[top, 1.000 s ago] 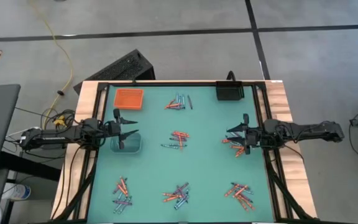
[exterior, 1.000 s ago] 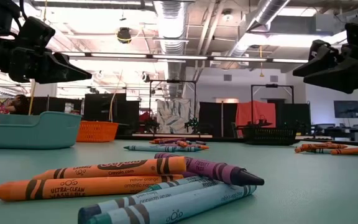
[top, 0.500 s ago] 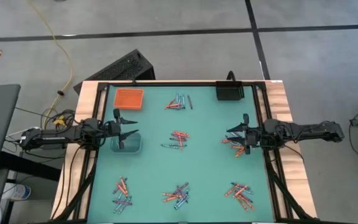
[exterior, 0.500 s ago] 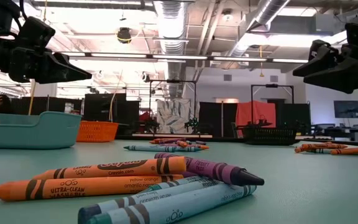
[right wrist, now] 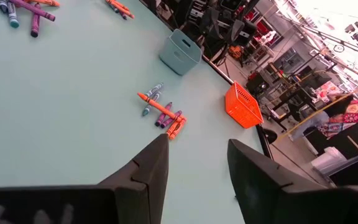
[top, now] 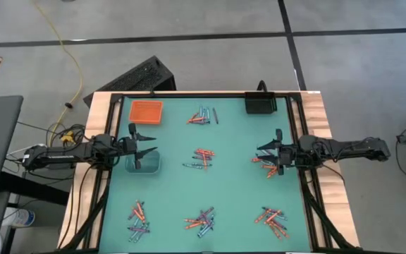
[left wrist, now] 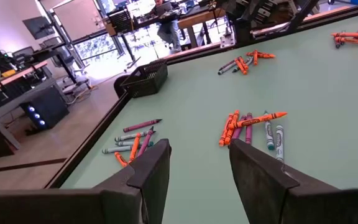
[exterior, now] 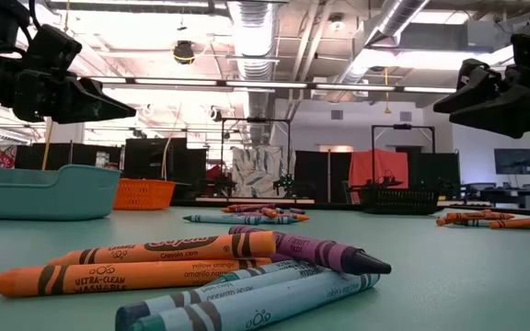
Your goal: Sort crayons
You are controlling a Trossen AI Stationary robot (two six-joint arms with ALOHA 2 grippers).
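Green table (top: 231, 190), seen whole only from above. Left gripper (top: 144, 146) over teal tray (top: 142, 162), right gripper (top: 269, 156) over crayons (top: 265, 164); both open, empty, hiding what lies beneath. More crayons clustered across table, far heaps small but still showing their colours.

Grey concrete floor (top: 189, 42) crossed by dark lines, a yellow cable (top: 65, 49) trailing; bright ceiling ducts (exterior: 251, 28) overhead.
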